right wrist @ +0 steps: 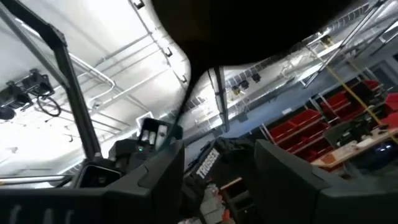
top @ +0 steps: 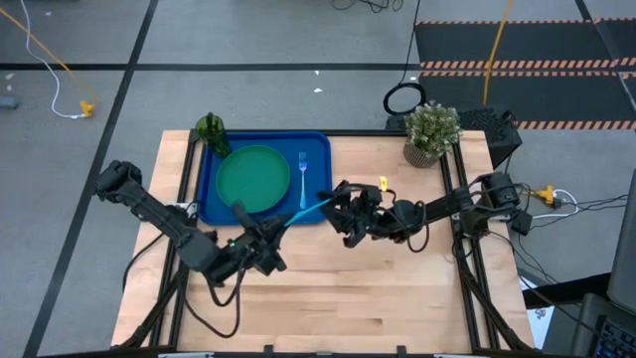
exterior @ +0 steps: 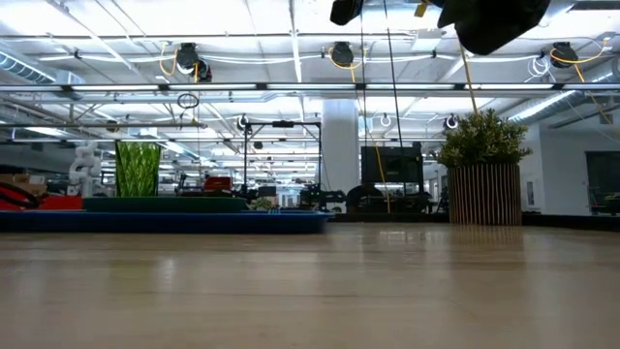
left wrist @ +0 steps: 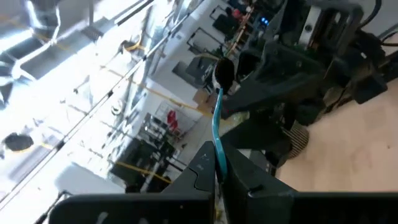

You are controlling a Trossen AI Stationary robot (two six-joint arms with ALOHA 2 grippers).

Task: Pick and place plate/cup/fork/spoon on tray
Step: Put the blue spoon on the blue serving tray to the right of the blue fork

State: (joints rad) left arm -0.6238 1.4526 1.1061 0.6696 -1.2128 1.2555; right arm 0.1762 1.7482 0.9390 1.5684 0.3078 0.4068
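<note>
We see two dark, near-black arms built from slim jointed segments, with black cables looping loosely off them. The right gripper (right wrist: 217, 171) has broad matte black fingers (right wrist: 146, 180) and a white "TROSSEN" marking behind them; the left gripper (left wrist: 217, 177) has similarly blocky, angular black fingers.

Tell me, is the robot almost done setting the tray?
Nearly. The plate, the fork and the cup already sit on the tray. The spoon is in hand: the left gripper holds its handle up off the table, bowl toward the right gripper. Only the spoon is left to place.
</note>
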